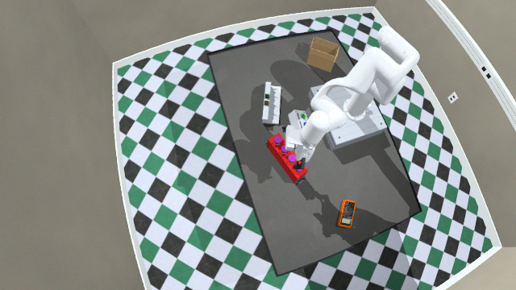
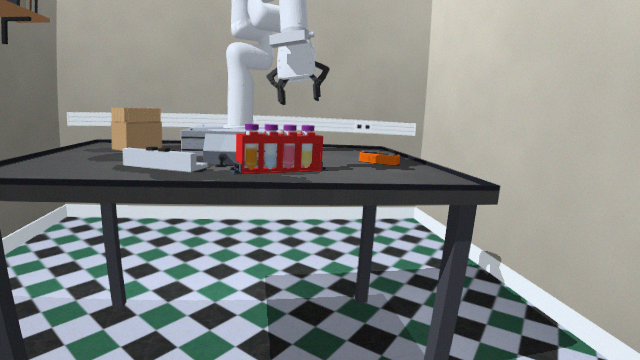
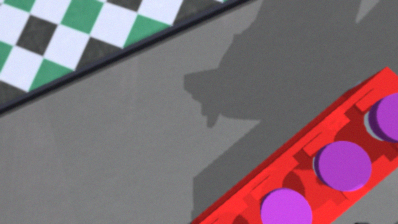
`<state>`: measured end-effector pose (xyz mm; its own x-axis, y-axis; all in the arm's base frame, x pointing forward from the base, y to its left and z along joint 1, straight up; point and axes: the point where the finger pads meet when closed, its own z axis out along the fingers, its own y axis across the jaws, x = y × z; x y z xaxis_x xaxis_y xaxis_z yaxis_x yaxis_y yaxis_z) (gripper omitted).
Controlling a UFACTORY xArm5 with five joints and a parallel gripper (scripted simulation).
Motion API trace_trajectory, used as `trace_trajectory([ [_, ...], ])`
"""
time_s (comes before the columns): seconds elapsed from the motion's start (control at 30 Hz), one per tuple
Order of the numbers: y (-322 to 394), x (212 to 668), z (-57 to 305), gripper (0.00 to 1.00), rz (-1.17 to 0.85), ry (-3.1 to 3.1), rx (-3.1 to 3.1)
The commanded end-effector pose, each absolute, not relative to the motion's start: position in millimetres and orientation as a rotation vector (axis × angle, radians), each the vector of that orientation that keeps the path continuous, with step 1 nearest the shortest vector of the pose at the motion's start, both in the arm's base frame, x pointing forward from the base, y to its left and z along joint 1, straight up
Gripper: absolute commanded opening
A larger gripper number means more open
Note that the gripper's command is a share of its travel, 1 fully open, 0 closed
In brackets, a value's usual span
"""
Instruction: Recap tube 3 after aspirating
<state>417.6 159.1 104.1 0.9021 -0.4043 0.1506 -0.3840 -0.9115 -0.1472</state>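
The red decapping station [image 1: 287, 158] stands mid-table with four tubes, each under a purple cap [image 2: 271, 128]. My gripper [image 2: 299, 97] is open and empty. It hangs well above the station's right end in the exterior view. In the top view my gripper [image 1: 299, 164] covers the cap at the station's near end. The wrist view shows the station [image 3: 320, 175] at lower right with three caps [image 3: 343, 165] on it. The white cap tray [image 1: 271, 102] lies to the left, its nests empty and its lamps unlit. The grey key housing [image 1: 300, 118] holds the green and blue keys.
A cardboard box [image 1: 322, 54] stands at the table's far corner. An orange multimeter [image 1: 347, 213] lies near the opposite end. The arm's grey base plate [image 1: 355, 125] sits behind the key housing. The table edge [image 3: 125, 55] runs close by in the wrist view.
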Motion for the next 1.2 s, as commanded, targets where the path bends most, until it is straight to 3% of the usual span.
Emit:
trace_trajectory([
  [0.0,159.7,419.1,105.8,1.00,-0.277,0.613,-2.949],
  [0.53,159.7,419.1,105.8,1.00,-0.277,0.613,-2.949],
  [0.57,159.7,419.1,105.8,0.46,-0.277,0.613,-2.949],
  [1.17,159.7,419.1,105.8,0.46,-0.277,0.613,-2.949],
])
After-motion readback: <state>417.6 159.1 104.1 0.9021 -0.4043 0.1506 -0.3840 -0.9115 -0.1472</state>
